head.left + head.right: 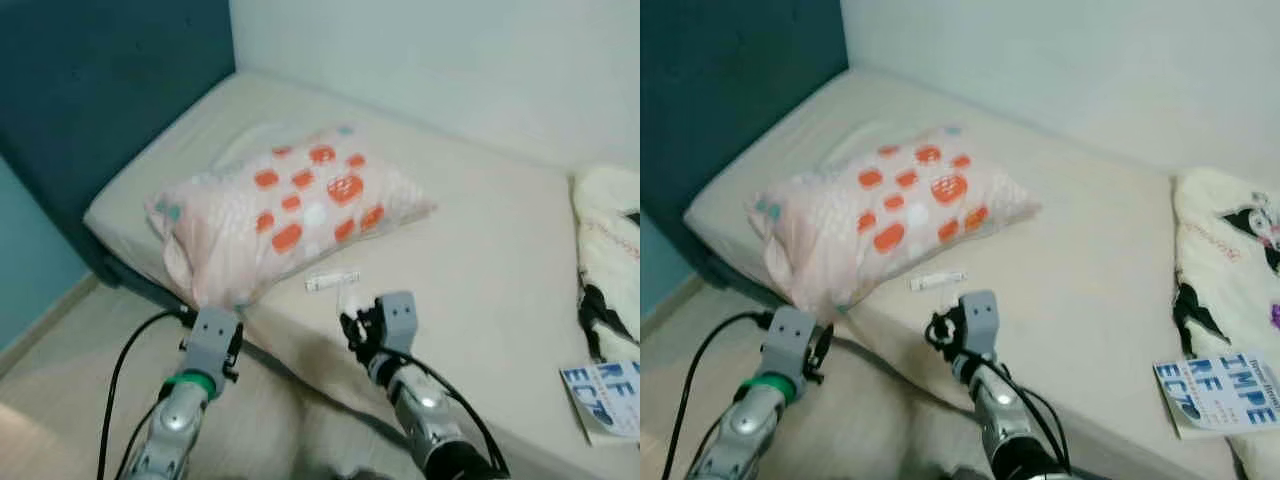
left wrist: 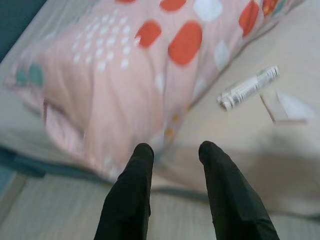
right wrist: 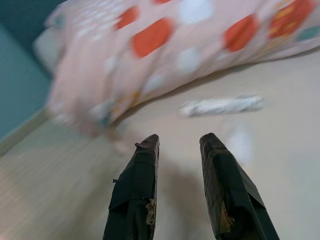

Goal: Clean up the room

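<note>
A pink pillow (image 1: 290, 215) with orange and white dots lies on the cream bed (image 1: 480, 230), its near corner hanging over the front edge. Beside it on the sheet lie a small white tube (image 1: 332, 281) and a white scrap (image 2: 292, 106). My left gripper (image 2: 175, 150) is open with nothing between its fingers, just below the pillow's (image 2: 115, 90) overhanging corner. My right gripper (image 3: 181, 140) is open too, low over the bed's front edge, a short way before the tube (image 3: 222, 105).
A white blanket (image 1: 610, 250) with a black figure lies at the bed's right end, and a booklet (image 1: 605, 395) with blue letters sits before it. A teal headboard (image 1: 90, 90) stands at the left. Pale wooden floor (image 1: 60, 340) runs along the bed.
</note>
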